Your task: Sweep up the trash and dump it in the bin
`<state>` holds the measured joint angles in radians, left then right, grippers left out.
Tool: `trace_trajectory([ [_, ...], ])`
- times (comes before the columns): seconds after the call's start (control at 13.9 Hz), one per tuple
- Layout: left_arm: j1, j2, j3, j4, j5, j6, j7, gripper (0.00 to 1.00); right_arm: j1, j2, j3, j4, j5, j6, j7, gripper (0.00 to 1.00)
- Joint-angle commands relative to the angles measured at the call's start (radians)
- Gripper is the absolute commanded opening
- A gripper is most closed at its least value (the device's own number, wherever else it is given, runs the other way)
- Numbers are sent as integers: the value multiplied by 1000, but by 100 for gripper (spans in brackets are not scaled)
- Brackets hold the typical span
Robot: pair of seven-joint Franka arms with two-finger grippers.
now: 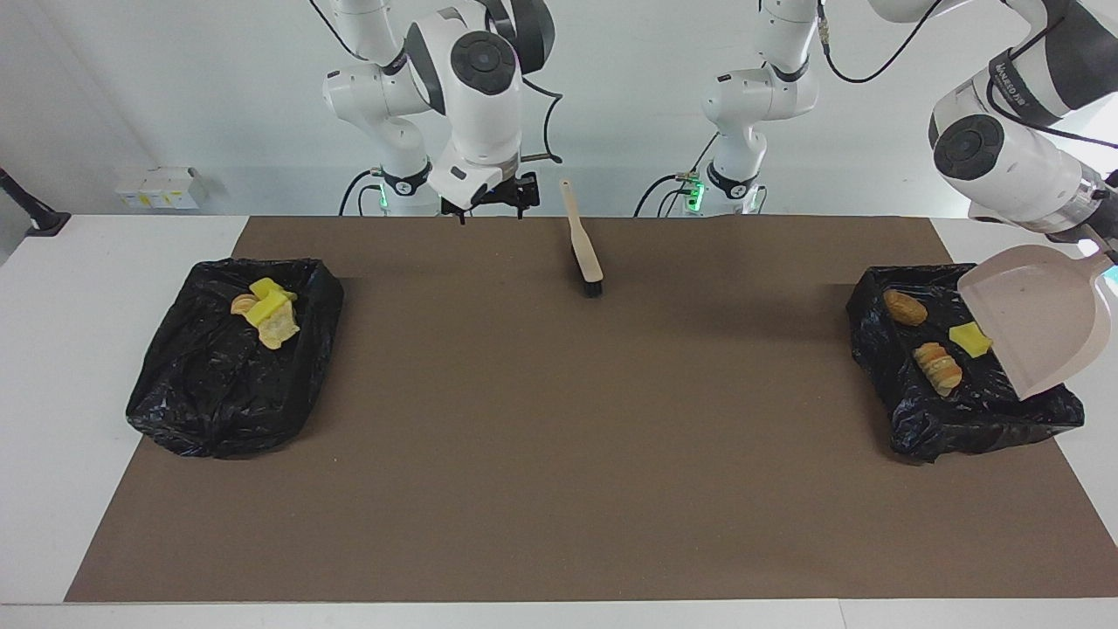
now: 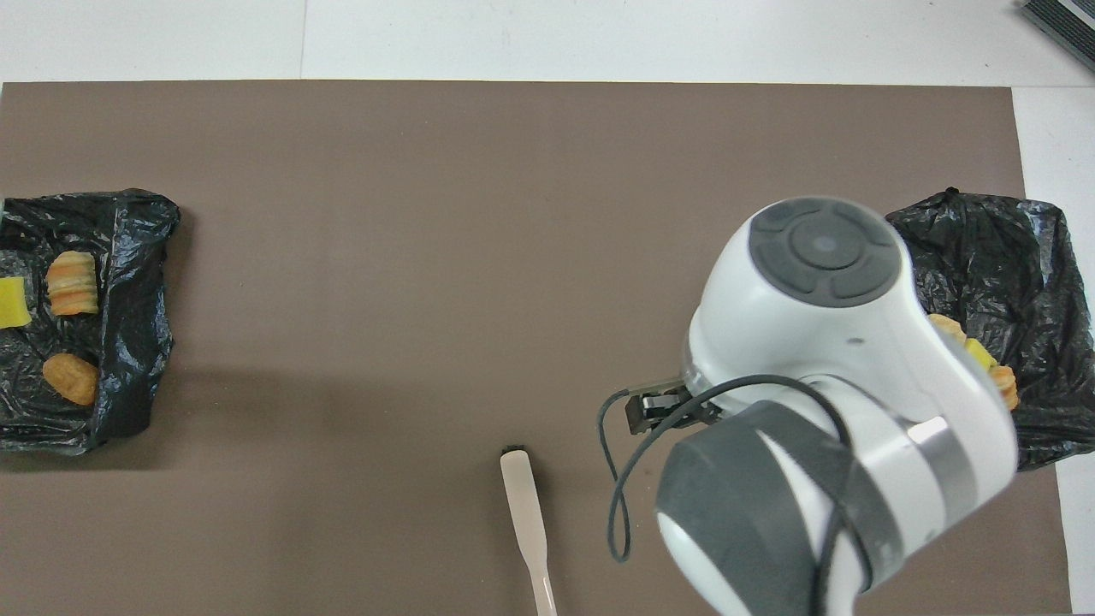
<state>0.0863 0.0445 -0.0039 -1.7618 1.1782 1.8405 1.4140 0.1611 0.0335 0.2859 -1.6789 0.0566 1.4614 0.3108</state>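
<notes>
A big white desk [image 1: 52, 349] carries a wide brown mat [image 1: 559, 437]. Two black bins [image 1: 231, 358] sit on the mat, one at each end. Over the bin [image 1: 952, 402] at the left arm's end, the left claw [image 1: 1107, 253] is clenched on the handle of a beige dustpan [image 1: 1039, 319], which is tipped up with its mouth down over the bin. The right claw [image 1: 489, 208] is released and holds nothing, up over the mat, well in from the edge closest to the robots. A beige brush [image 1: 583, 249] lies on the mat beside it, apart from it. The trash [image 1: 939, 367] lies inside that bin: a brown roll, a pastry and a yellow wedge. More trash sits in the other bin.
</notes>
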Motion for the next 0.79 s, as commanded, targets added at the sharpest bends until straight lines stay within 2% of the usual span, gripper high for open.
trace_trajectory([
  [0.0,-20,-18,1,60,-1,-17,112,0,-104,-1,10,54,-12,-16,-137,100],
  [0.22,-24,-35,-11,47,-92,-24,100,0,-188,2,12,100,-70,-16,-300,100],
  [0.43,-28,-37,-11,47,-98,-38,98,0,-228,2,10,137,-127,-4,-326,100],
  [0.5,-33,-38,-16,47,-148,-65,97,0,-251,3,12,146,-127,-4,-329,100],
  [0.65,-31,-58,-13,55,-462,-99,41,0,-264,2,1,149,-135,-4,-320,100],
  [0.72,-31,-78,-14,47,-556,-101,11,0,-265,3,-4,151,-147,-4,-317,100],
])
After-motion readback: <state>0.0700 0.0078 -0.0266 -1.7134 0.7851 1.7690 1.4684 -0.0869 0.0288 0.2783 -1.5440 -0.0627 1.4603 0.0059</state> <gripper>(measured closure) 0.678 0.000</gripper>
